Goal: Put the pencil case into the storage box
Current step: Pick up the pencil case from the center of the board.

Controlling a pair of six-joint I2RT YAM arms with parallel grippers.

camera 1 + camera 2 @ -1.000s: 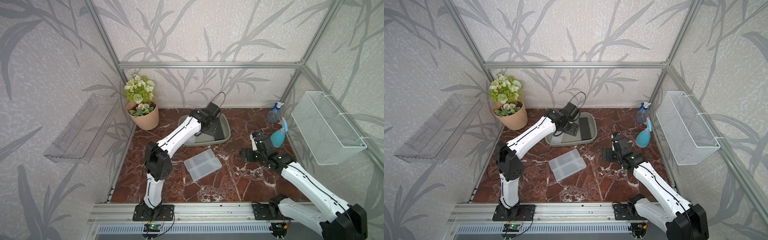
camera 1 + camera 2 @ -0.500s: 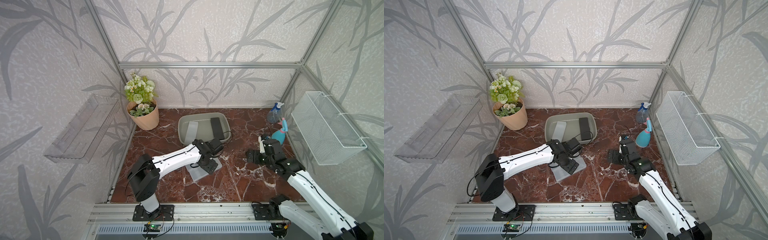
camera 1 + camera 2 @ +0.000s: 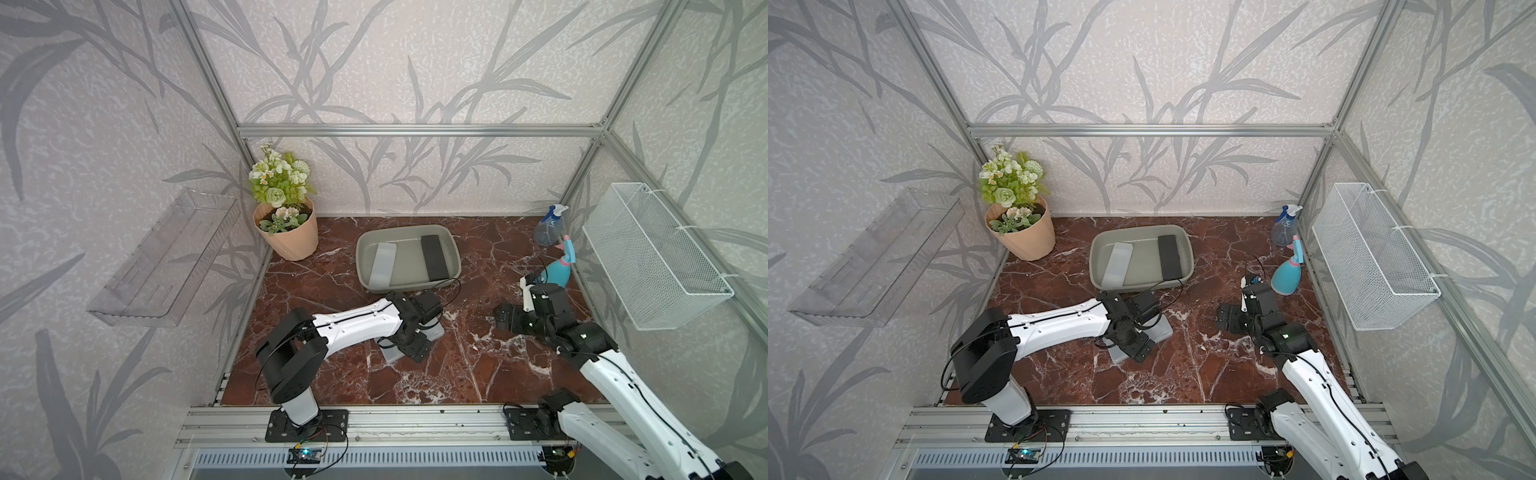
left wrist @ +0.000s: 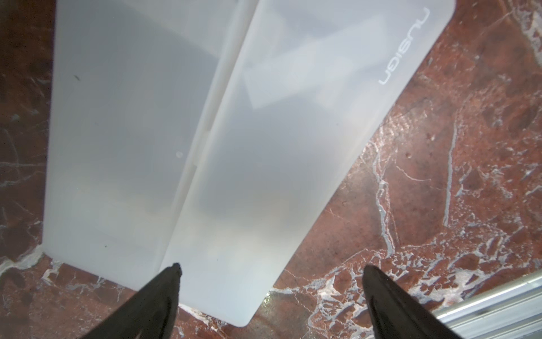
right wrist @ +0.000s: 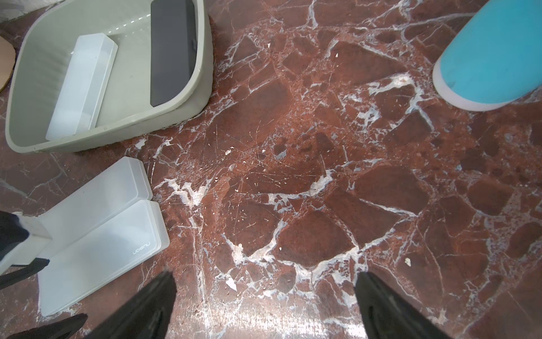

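1. Two translucent pencil cases lie flat on the marble floor, side by side and touching along their long edges: the logo-marked pencil case and the plain pencil case. Both are outside the storage box, just in front of its near wall.
2. The left gripper is held over one end of the logo-marked pencil case with its jaws spread wide and nothing grasped. One jaw tip stands at the seam between the cases, the other over bare floor. Contact cannot be determined.
3. Inside the storage box a white case and a black case lie crosswise and apart, with bare tub floor between them.
4. The right gripper is held spread and empty over bare marble, well apart from the cases and near the blue spray bottle.
5. A clear spray bottle stands behind the blue one. A flower pot occupies the far corner beside the box.
6. A wire basket and a clear tray are mounted on the side walls.
7. In both top views the cases are partly covered by the left arm. Open marble is seen between the cases and the right gripper.
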